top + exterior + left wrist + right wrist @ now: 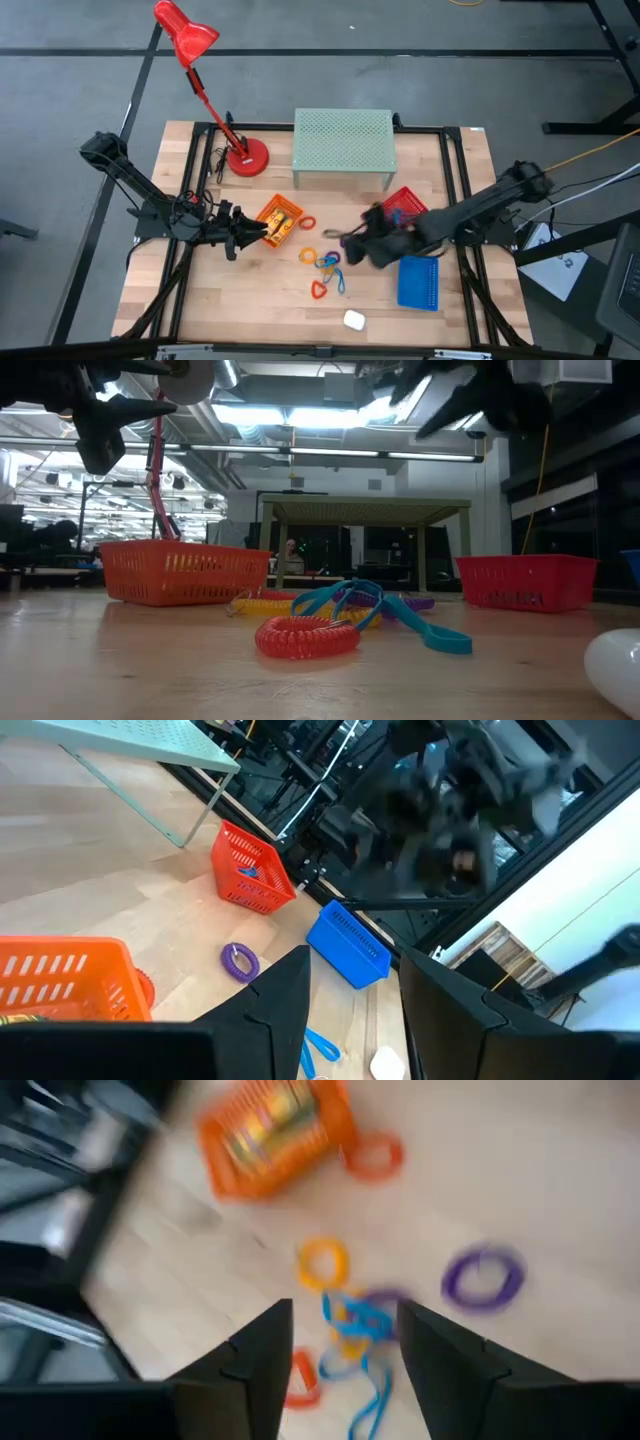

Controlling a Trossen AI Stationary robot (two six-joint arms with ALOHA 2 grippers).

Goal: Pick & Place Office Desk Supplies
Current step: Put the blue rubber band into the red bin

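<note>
A: Wooden tabletop [250, 300], black frame round it, and the supplies sit mid-table: a tangle of coloured loops [326, 262], an orange basket [279, 222] with yellow tubes [283, 220] inside, a red basket [404, 203] and a blue basket [419, 282].

B: Where are the arms?

A: The right gripper [338, 1342] hangs above the loops, fingers spread, nothing between them. The left gripper [352, 995] waits beside the orange basket, also parted and empty.

B: What might go wrong?

A: My guess: the loops overlap, so a descent into the pile could snag two at once or drag the tangle sideways. A purple loop [484, 1277] and an orange loop [374, 1156] lie apart, safer targets. The loops are thin and lie flat, so the fingers could also close over one and miss it.
</note>
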